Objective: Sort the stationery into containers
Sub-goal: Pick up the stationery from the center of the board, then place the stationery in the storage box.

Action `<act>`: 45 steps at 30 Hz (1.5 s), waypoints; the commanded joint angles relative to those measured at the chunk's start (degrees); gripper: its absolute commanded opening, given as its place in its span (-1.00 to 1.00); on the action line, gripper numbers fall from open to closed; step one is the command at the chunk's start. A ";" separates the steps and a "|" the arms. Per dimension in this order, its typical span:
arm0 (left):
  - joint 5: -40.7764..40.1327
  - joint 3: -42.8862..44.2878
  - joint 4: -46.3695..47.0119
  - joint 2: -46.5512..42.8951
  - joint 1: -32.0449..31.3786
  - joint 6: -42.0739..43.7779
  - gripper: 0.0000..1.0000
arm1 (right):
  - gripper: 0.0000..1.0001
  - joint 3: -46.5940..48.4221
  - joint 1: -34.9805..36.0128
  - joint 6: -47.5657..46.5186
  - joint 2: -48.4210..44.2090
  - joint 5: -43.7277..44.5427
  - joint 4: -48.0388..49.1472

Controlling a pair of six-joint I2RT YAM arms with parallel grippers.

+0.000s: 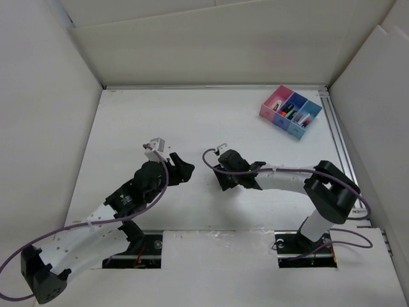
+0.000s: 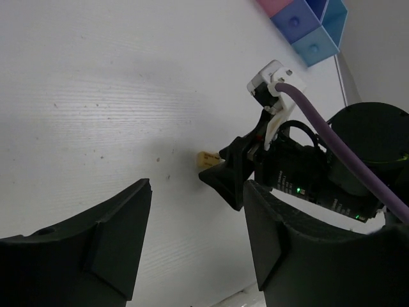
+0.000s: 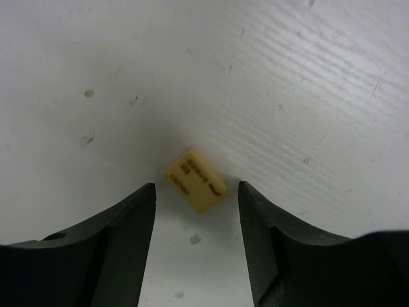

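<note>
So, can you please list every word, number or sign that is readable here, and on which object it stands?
On the yellowish eraser block: a few dark printed lines on its top face, too blurred to read.
On the three-compartment tray: no print can be seen.
Nothing else in view carries legible text.

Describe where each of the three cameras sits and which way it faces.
Top view: above and behind the arms, looking down on the table; both arms, left gripper, right gripper and the tray show.
Left wrist view: on the left arm, facing across the table toward the right gripper; own fingers at the bottom.
Right wrist view: facing down at a yellow eraser just beyond its own parted fingers.
Shared: both wrist views show the eraser; top and left wrist views show the tray.
</note>
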 commanded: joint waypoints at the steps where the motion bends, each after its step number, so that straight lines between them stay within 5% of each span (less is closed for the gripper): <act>1: -2.21 2.74 -2.24 -1.67 0.30 0.84 0.11 | 0.18 3.49 0.54 -0.65 2.66 4.69 1.03; 6: -2.73 3.28 -2.77 -3.43 0.30 1.37 0.13 | 0.05 4.55 0.54 -0.65 5.30 5.92 1.02; 13: -2.74 3.81 -3.30 -3.95 0.30 1.37 0.31 | -0.84 5.17 0.54 -0.04 4.35 4.88 0.49; 15: -2.74 3.81 -3.30 -3.95 0.30 1.37 0.43 | -0.93 4.03 0.54 0.48 1.47 4.87 0.49; 19: -1.33 3.20 -1.46 -3.95 0.30 1.37 0.68 | -0.93 5.25 0.54 -0.21 -3.98 5.49 -1.00; 23: 2.26 1.96 1.44 -1.94 0.30 0.76 0.74 | -0.93 9.38 -4.19 -2.31 -6.81 4.88 -2.85; 27: 6.56 -0.76 5.92 0.00 0.30 -0.29 0.76 | -0.93 15.17 -17.69 -3.91 -6.82 0.23 -2.94; 34: 10.61 -5.07 10.67 1.58 0.30 -0.91 1.00 | -0.93 31.69 -35.91 -3.91 5.38 -3.12 -0.57; 45: 11.32 -7.44 10.68 0.35 0.30 0.14 1.00 | -0.90 53.85 -45.87 -1.71 27.37 -9.63 -1.09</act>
